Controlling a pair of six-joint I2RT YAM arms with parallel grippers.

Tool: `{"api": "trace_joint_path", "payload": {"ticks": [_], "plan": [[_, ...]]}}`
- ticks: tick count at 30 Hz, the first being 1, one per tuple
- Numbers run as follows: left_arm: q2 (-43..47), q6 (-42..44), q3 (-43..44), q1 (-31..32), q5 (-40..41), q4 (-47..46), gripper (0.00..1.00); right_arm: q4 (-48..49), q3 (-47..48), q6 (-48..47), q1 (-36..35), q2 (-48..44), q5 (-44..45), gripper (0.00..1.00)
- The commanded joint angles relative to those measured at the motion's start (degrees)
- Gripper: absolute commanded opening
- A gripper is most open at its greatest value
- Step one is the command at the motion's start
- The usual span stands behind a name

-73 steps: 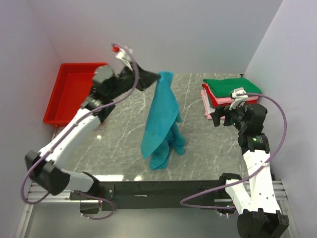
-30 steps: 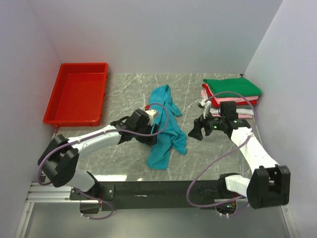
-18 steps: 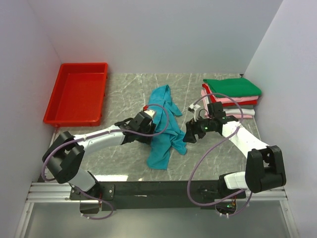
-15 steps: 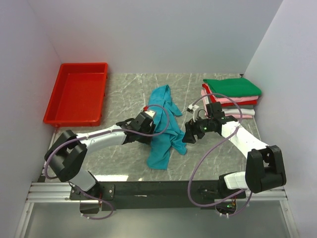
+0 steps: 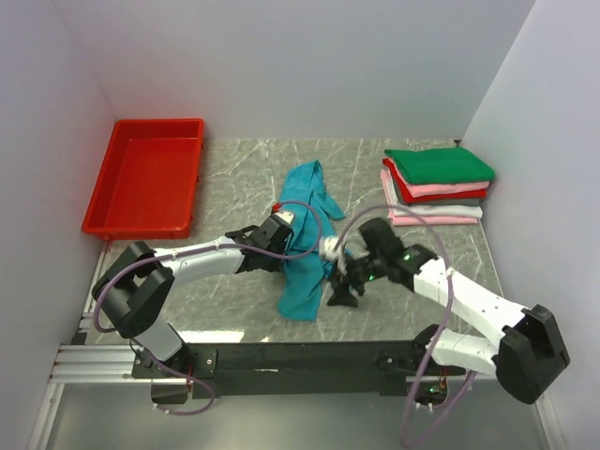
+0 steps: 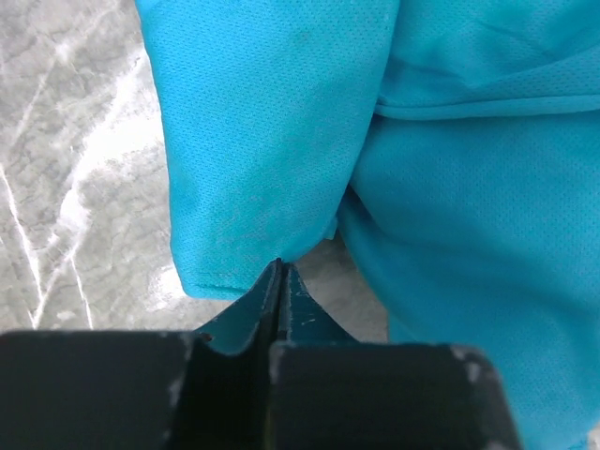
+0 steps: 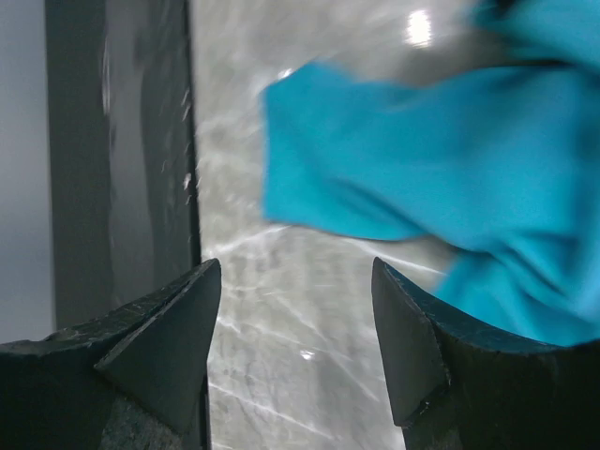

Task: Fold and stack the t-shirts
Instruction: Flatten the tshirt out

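A teal t-shirt lies crumpled on the marble table's middle. My left gripper is low at its left edge, shut on a fold of the cloth; in the left wrist view the closed jaws meet at the hem of the teal shirt. My right gripper is open and empty just right of the shirt's near end. In the right wrist view, the right gripper hovers over bare marble, with the teal shirt ahead. A folded stack, green shirt on top of red, pink and whitish, sits back right.
A red plastic tray stands at the back left against the wall. White walls close in the left, back and right. A black rail runs along the near edge of the marble table.
The left arm has lowered the teal shirt from hanging high down onto the table. The right arm has swung from beside the stack down to the shirt's near right edge.
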State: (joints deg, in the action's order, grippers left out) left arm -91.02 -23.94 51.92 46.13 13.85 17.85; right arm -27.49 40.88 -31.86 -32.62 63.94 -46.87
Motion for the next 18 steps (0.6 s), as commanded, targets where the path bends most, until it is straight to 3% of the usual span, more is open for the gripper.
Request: {"api": "trace_joint_path", "payload": {"ticks": [1, 3, 10, 18], "plan": [[2.08, -1.19, 1.25, 0.28, 1.18, -1.94, 0.0, 3.05, -3.7, -5.83, -9.89, -1.54, 10.98, 0.72], [3.04, -1.46, 0.9, 0.28, 1.18, -2.02, 0.01, 4.54, -5.71, -6.9, -17.51, -0.84, 20.27, 0.72], [7.87, -3.21, -1.82, 0.28, 0.83, -2.38, 0.0, 14.56, -7.14, -7.08, -31.43, 5.04, 36.99, 0.72], [13.49, -5.15, -3.67, 0.19, 0.13, -1.85, 0.0, 21.33, -4.94, -6.55, -38.74, 15.33, 46.78, 0.69]]}}
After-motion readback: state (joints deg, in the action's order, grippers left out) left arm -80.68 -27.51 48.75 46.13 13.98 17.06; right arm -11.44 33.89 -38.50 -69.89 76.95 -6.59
